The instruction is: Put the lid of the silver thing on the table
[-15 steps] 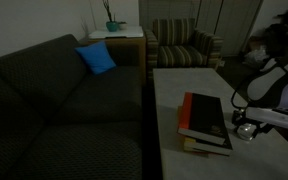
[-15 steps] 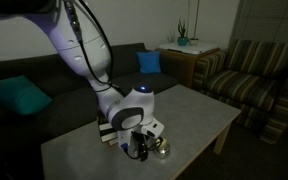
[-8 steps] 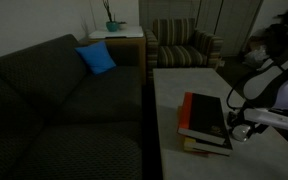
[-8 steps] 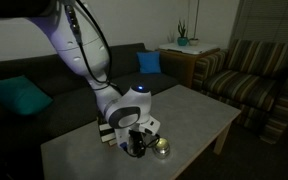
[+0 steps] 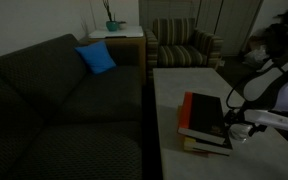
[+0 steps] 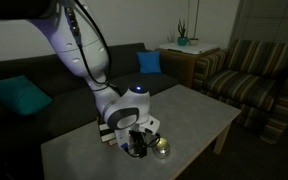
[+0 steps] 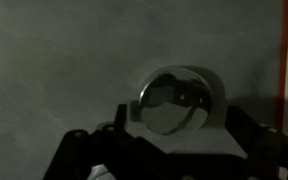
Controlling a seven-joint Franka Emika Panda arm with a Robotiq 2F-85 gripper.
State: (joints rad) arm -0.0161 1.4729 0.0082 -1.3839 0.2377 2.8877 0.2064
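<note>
Vs 1 s ago: gripper (image 6: 137,148) has crept slightly toward the book stack (image 5: 206,118); since half a sec ago hardly any shift; silver thing (image 6: 162,147) sits where it was.

Surface: table (image 5: 184,80) is long, rectangular, pale whitish-grey, matt w/ faint mottling in wrist view; silver thing rests on it near the front edge in an exterior view, just beside the gripper and close to the books. Room is dim: dark textured sofa (image 5: 64,100) along the table's long side; blue cushion (image 5: 96,58) on it; teal cushion (image 6: 19,97) at the other end; striped armchair (image 5: 184,45) beyond the table's far end; small white side table (image 5: 114,33) w/ a potted plant (image 5: 112,18) betw sofa and armchair.

Materials/shapes: silver thing (image 7: 176,100) is low, round, shiny metal, its mirror-like face tilted to the wrist cam, a pale rim round it; lid can't be told apart from the tin body in any view. Book stack is flat, rectangular, black cover with red spine; a thin red edge (image 7: 285,60) shows at right in wrist view. Arm (image 6: 79,40) is smooth white plastic w/ dark joints; gripper dark and blocky, low over the table top.

Claw state: fully open; fingers spread apart, nothing held.
</note>
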